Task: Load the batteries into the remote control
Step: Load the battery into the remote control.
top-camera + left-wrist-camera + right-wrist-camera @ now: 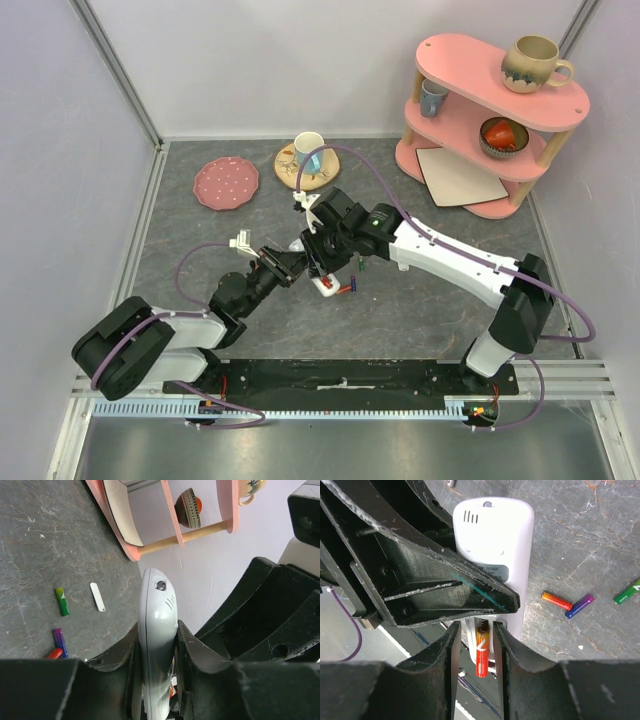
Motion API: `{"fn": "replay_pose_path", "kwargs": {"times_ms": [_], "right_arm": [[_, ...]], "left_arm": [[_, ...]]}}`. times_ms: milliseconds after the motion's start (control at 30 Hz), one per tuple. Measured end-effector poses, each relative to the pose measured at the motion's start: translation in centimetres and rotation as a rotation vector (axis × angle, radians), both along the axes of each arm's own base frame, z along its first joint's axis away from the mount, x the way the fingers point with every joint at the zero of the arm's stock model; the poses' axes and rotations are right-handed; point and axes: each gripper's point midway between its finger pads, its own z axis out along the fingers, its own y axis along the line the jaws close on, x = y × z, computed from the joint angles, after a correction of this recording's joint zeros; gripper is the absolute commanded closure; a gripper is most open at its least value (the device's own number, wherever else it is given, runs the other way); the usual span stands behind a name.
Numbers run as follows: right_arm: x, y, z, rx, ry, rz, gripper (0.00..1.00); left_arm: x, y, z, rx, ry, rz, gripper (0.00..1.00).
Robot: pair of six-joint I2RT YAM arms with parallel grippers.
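Squarely mid-table, both arms reach in and meet at the remote control [510, 540] — the left gripper [157, 630] is clamped on its sides.
The right gripper [475, 626] has its jaws apart astride an orange battery [482, 652] in the rear recess. Three loose batteries [580, 606] lie just right of it on the bare grey table [580, 530] — the pink shelf [490, 120] stands well apart, far right.

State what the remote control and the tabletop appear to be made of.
The remote control: likely moulded plastic, white and glossy; soft highlights, cut vent slots. The tabletop: dark grey, matte, pale veining like stone; possibly a printed laminate or mat.
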Motion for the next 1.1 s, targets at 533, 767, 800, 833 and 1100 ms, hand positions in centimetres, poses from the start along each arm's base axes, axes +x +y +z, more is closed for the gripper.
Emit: {"fn": "replay_pose_path", "kwargs": {"times_ms": [533, 767, 800, 833, 1100], "right_arm": [[2.4, -0.1, 4.2, 0.055, -0.095, -0.012, 0.61], [1.0, -3.8, 5.5, 0.033, -0.191, 0.02, 0.74], [0.6, -4.5, 5.6, 0.03, -0.204, 0.024, 0.77], [0.3, -5.2, 5.6, 0.027, -0.217, 0.031, 0.79], [-2.4, -8.9, 4.1, 0.027, -0.253, 0.059, 0.97]], "left_arm": [[0.5, -1.0, -2.2, -0.001, 0.088, -0.016, 0.98], [1.0, -1.9, -1.6, -0.041, 0.115, -0.038, 0.98], [1.0, -2.1, -1.6, -0.049, 0.121, -0.045, 0.98], [1.0, -2.4, -1.7, -0.057, 0.136, -0.06, 0.98], [0.9, -3.6, -5.1, -0.061, 0.304, -0.133, 0.98]]}}
